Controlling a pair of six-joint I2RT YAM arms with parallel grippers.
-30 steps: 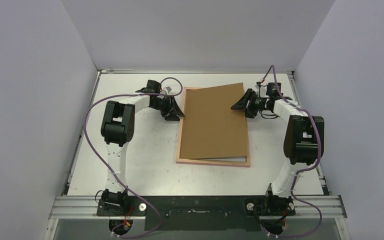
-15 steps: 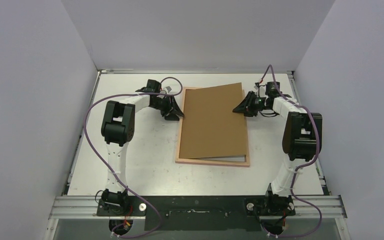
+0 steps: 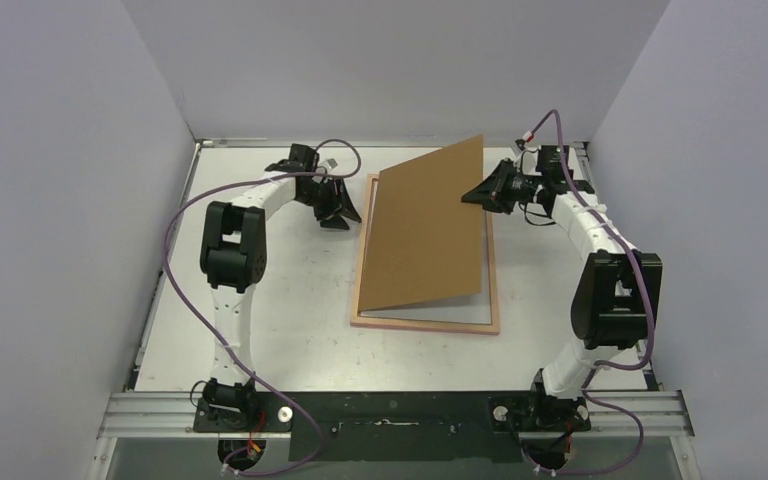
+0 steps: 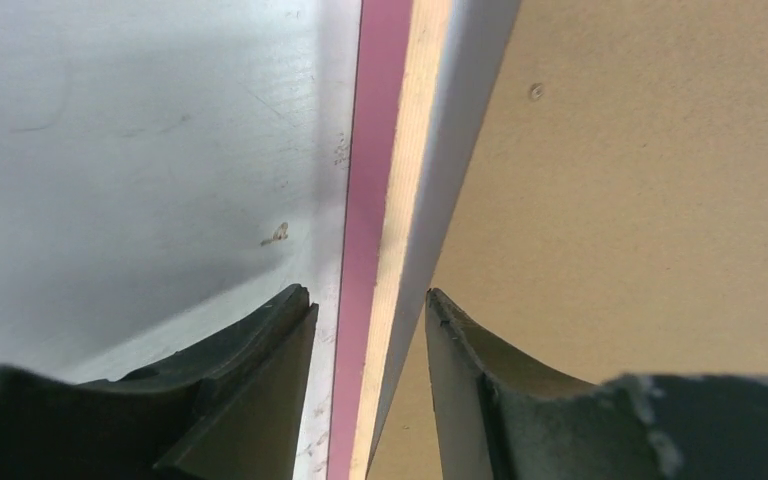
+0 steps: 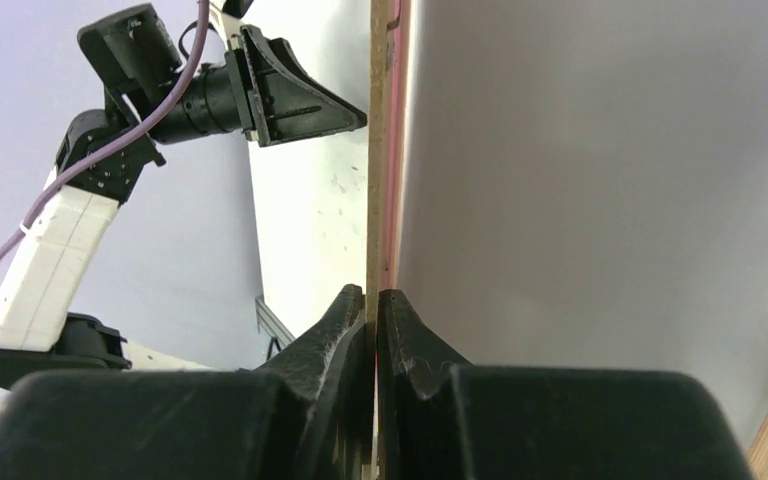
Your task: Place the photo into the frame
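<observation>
The right claw (image 5: 373, 300) is pinched shut on the 3 o'clock edge of the brown backing board (image 3: 425, 230). That edge is tilted up off the frame (image 3: 425, 325), while the board's 9 o'clock edge rests along the frame's rail. The left claw (image 4: 366, 294) sits at 9 o'clock, half open. Its fingers are both just outside that pink-and-peach rail, so it grips nothing.

The step in hand looks like opening the back to bare the pane.
- To do it well, the right claw should keep its pinch square on the board.
- It should swing the board in an arc about the low 9 o'clock edge rather than pull straight up, which would drag the frame.
- The left claw would do best to close on the rail or press it down, so the frame stays flat on the worktop (image 3: 280, 300).
- The board is thin and may flex, so a slow swing suits it.

The frame lies back-up at the centre of the worktop. The photo cannot be seen in any view.

Count: two claws, one frame, one backing board, no photo in sight.
</observation>
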